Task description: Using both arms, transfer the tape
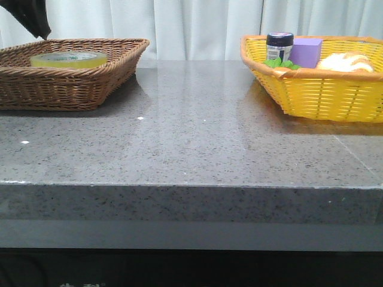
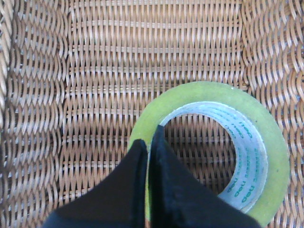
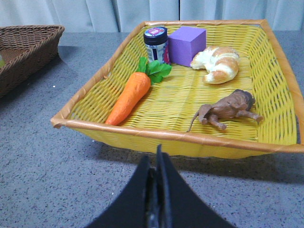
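Note:
The tape (image 1: 69,59), a wide yellow translucent roll with a white green-printed core, lies flat in the brown wicker basket (image 1: 60,86). In the left wrist view the tape (image 2: 266,142) lies on the basket's weave (image 2: 95,71). My left gripper (image 2: 148,142) hovers above the roll's near rim with its jaws together and holds nothing. Only part of the left arm (image 1: 27,15) shows in the front view, just above the basket. My right gripper (image 3: 156,156) is shut and empty over the table, just before the yellow basket (image 3: 166,137).
The yellow basket (image 1: 323,95) at the right holds a dark jar (image 1: 279,46), a purple block (image 1: 306,52), a croissant (image 1: 347,62), a carrot (image 3: 130,97) and a brown toy animal (image 3: 228,108). Grey stone tabletop (image 1: 191,137) lies between the two baskets.

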